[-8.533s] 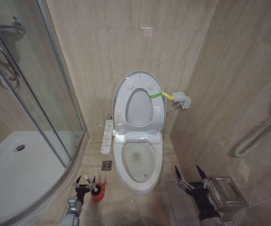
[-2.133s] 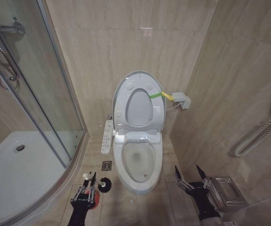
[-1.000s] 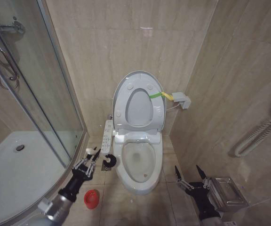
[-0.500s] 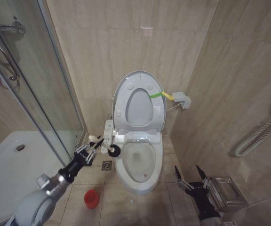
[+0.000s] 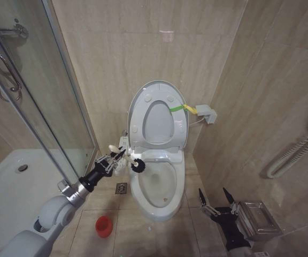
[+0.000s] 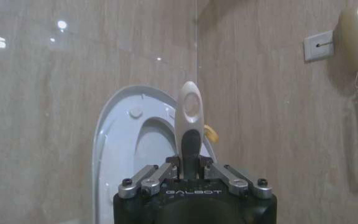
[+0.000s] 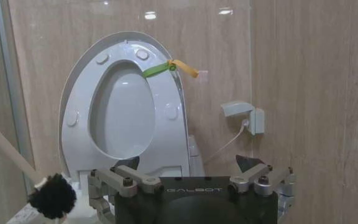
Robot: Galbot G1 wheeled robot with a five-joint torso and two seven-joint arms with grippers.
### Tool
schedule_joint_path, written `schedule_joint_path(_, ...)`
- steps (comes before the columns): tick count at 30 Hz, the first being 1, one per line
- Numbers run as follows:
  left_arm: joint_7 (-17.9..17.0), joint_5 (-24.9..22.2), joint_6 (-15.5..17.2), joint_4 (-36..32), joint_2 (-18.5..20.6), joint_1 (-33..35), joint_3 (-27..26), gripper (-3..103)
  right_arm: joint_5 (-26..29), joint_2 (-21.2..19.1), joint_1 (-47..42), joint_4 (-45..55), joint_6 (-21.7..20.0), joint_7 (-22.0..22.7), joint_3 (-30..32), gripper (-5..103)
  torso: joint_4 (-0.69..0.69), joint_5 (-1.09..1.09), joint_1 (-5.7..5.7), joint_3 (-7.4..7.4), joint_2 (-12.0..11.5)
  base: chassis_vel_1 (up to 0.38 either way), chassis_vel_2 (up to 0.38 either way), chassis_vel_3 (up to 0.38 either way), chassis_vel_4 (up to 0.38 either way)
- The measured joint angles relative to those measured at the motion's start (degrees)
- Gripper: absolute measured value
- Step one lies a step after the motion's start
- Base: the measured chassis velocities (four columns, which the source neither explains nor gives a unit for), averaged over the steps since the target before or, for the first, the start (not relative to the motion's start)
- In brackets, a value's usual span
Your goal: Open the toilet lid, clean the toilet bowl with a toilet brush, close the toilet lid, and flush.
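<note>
The left gripper point(image 5: 113, 161), clenched on the toilet brush point(image 5: 126, 159), holds its dark head beyond its jaws at the back-left rim of the toilet bowl point(image 5: 156, 184), while the right gripper point(image 5: 216, 202) waits splayed open.

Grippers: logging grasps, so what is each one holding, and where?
Left gripper holds the toilet brush by its white handle; right gripper holds nothing.

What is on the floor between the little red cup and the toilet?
Nothing: in the head view, bare tan floor tiles separate the red cup holder from the toilet bowl. The left pincer holds the toilet brush higher up.
</note>
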Motion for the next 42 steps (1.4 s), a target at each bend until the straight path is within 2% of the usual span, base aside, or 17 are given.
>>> schedule_joint_path(9, -0.7, 0.0, 0.1, 7.3, -1.3, -6.0, 5.1, 19, 0.0, 0.0, 0.0, 0.0, 0.0, 0.0, 0.0, 100, 0.0, 0.0, 0.0, 0.0, 0.0, 0.0, 0.0, 0.0, 0.0)
schedule_joint_path(12, 0.2, -1.0, -0.6, 10.5, -1.6, -8.1, 7.0, 19, 0.0, 0.0, 0.0, 0.0, 0.0, 0.0, 0.0, 100, -0.01, 0.0, 0.0, 0.0, 0.0, 0.0, 0.0, 0.0, 0.0)
schedule_joint_path(14, 1.4, -2.4, -1.4, 14.5, -2.2, -11.0, 11.2, 19, 0.0, 0.0, 0.0, 0.0, 0.0, 0.0, 0.0, 100, -0.01, 0.0, 0.0, 0.0, 0.0, 0.0, 0.0, 0.0, 0.0)
schedule_joint_path(23, 3.2, -4.2, -3.4, 21.9, -3.3, -17.0, 18.4, 19, 0.0, 0.0, 0.0, 0.0, 0.0, 0.0, 0.0, 100, -0.01, 0.0, 0.0, 0.01, 0.0, 0.0, 0.0, 0.0, 0.0)
schedule_joint_path(26, 4.0, -5.2, -5.2, 27.6, -4.7, -21.0, 21.9, 19, 0.0, 0.0, 0.0, 0.0, 0.0, 0.0, 0.0, 100, -0.01, 0.01, 0.0, 0.0, 0.0, 0.0, 0.0, 0.0, 0.0)
schedule_joint_path(35, 4.8, -5.4, -6.7, 36.1, -8.9, -26.6, 26.5, 19, 0.0, 0.0, 0.0, 0.0, 0.0, 0.0, 0.0, 100, -0.01, 0.0, 0.0, 0.0, 0.0, 0.0, 0.0, 0.0, 0.0)
schedule_joint_path(42, 5.4, -5.1, -7.5, 41.4, -10.5, -28.9, 30.2, 19, 0.0, 0.0, 0.0, 0.0, 0.0, 0.0, 0.0, 100, -0.01, 0.0, 0.0, 0.0, 0.0, 0.0, 0.0, 0.0, 0.0)
